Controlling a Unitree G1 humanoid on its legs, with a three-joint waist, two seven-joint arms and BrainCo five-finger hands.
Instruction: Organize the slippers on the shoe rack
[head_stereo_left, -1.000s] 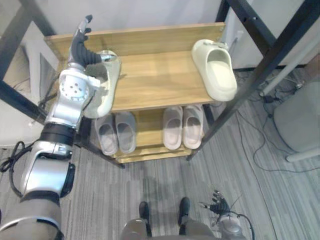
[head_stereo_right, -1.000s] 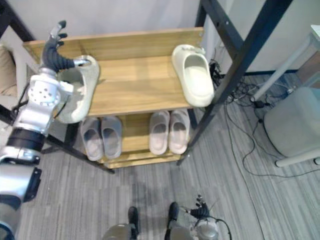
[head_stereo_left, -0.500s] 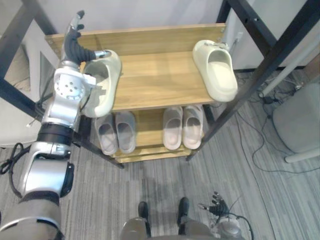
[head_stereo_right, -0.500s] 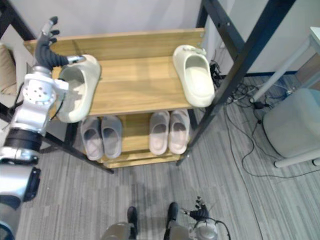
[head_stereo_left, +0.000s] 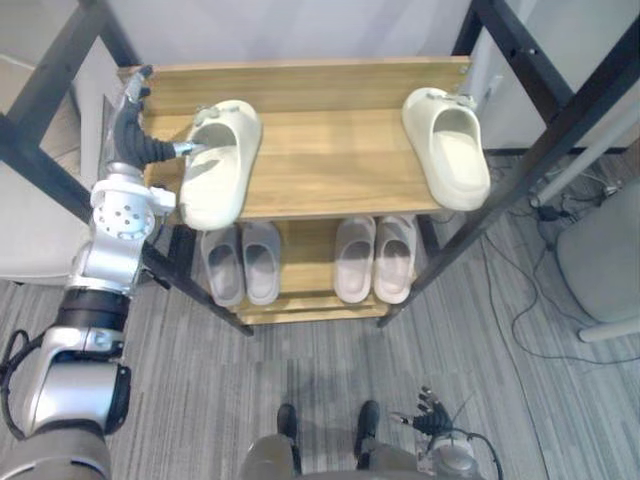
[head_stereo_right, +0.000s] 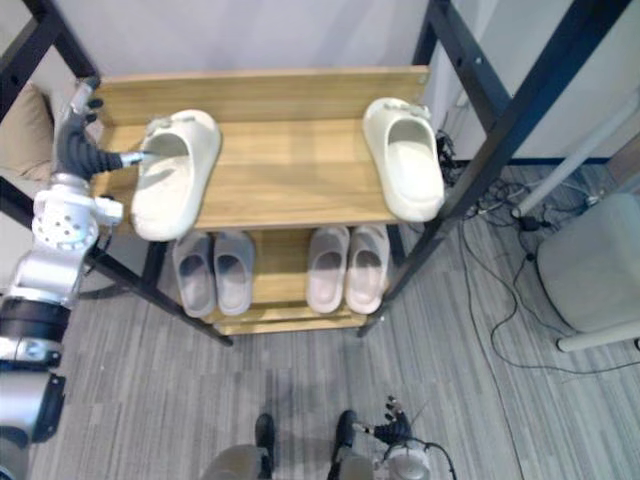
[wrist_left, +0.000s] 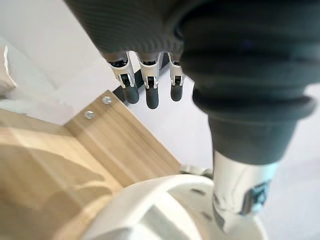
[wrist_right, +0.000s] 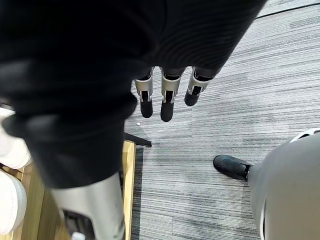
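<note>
While I watch through the head camera, the left hand (head_stereo_left: 132, 135) stands at the left end of the shoe rack (head_stereo_left: 330, 165), on its top shelf. Its fingers (wrist_left: 146, 92) are straight and hold nothing; only the thumb (wrist_left: 239, 192) reaches to the rim of the left cream slipper (head_stereo_left: 218, 175) just beside it. The second cream slipper (head_stereo_left: 450, 150) lies at the shelf's right end. The right hand (head_stereo_left: 428, 425) hangs relaxed and empty over the floor (wrist_right: 225, 100)

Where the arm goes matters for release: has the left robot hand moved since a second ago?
Yes. The left robot hand has shifted to the robot's left, from over the left cream foam slipper towards the left end of the wooden top shelf.
</note>
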